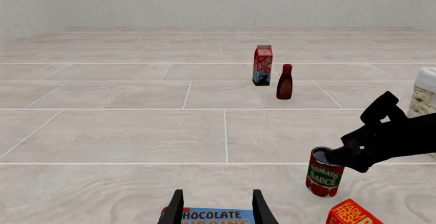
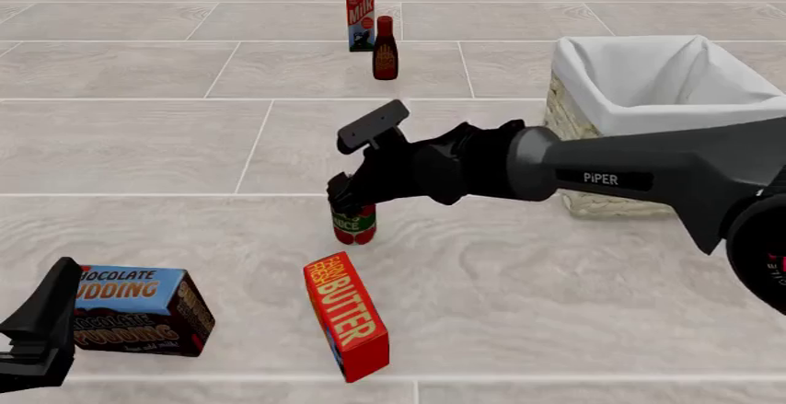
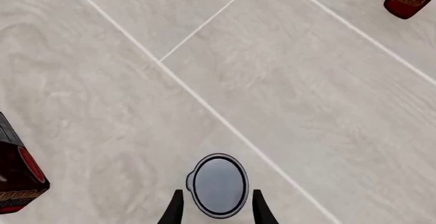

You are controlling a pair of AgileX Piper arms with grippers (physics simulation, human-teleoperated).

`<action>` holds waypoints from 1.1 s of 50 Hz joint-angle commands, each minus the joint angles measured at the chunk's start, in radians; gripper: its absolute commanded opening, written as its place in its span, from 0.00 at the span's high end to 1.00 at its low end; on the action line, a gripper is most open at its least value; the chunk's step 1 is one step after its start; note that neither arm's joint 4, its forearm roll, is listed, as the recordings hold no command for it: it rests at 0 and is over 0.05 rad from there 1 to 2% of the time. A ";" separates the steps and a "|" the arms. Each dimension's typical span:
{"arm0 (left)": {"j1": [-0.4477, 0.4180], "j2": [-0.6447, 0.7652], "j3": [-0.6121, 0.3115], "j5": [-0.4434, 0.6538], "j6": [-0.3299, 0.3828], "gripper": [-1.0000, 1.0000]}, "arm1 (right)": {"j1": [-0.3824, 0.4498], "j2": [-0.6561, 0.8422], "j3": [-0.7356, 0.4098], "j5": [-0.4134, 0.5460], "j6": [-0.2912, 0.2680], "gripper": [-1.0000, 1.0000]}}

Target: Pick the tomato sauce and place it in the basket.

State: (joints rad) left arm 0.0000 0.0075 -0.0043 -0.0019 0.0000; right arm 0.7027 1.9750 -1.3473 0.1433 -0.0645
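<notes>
Right gripper (image 3: 216, 208) straddles tomato sauce (image 3: 219, 184) (upright)

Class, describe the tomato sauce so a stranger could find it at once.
Start at the basket on the right and follow the right arm leftward to its tool. The tomato sauce stands upright right below it, just beyond the butter box. It is the only can: short, round, red label, green band.

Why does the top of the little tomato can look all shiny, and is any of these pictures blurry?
In the right wrist view the tomato sauce lid looks pale and smooth between the right gripper fingers, evenly lit with no strong glare. In the front view everything is sharp, and the butter box throws only a faint soft shadow. The left wrist view is crisp too, even the far milk carton.
</notes>
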 commanded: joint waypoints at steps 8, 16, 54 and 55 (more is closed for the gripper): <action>0.000 0.000 0.000 0.000 0.000 0.00 | 0.000 0.018 -0.005 -0.001 -0.001 0.00; 0.000 0.000 0.000 0.000 0.000 0.00 | 0.000 0.027 -0.007 -0.002 0.003 0.00; 0.000 0.000 0.000 0.000 0.000 0.00 | -0.002 0.041 -0.002 -0.007 0.002 0.00; 0.000 0.000 0.000 0.000 0.000 0.00 | -0.001 0.041 -0.002 -0.007 0.003 0.00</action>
State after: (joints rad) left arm 0.0000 0.0075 -0.0043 -0.0019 0.0000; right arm 0.7020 2.0137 -1.3505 0.1373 -0.0623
